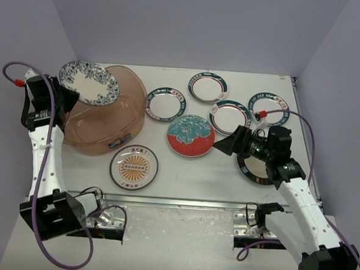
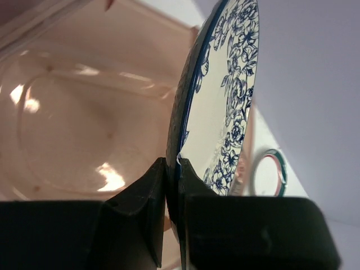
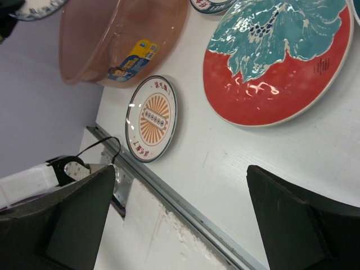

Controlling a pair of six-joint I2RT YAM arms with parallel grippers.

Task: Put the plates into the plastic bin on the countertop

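Step in hand, as judged: getting the first plate down into the bin.

Left gripper (image 1: 65,96) is clenched on the edge of the blue-and-white plate (image 1: 88,82). The wrist view shows both fingers (image 2: 140,191) pinching the rim, with only a shallow bite. From above, the plate hangs over the far-left rim of the bin (image 1: 104,130), part inside the wall line and part outside. The bin's floor looks bare in the wrist view (image 2: 73,124). Whether the plate's lower edge touches the bin wall cannot be told.

Right gripper (image 1: 228,143) is released, jaws wide, grasping nothing. It hovers well above the countertop (image 1: 189,178), just beside the red-and-teal plate (image 1: 191,135). The dark-rimmed plate (image 1: 254,169) lies partly hidden under that arm.

Seven other plates lie flat on the countertop. The orange-centred plate (image 1: 134,166) is just in front of the bin, and four small rimmed plates (image 1: 165,104) are further back.

Notes for doing the step well:
- Carry the plate inward until the whole disc is inside the rim — a release here would likely catch the wall.
- Level it and lower it close to the floor before letting go — ceramic would chip if dropped.
- Turn the wrist slowly, since the pinch is shallow and the plate could pivot.
- Set it to one side of the floor to leave room for stacking.
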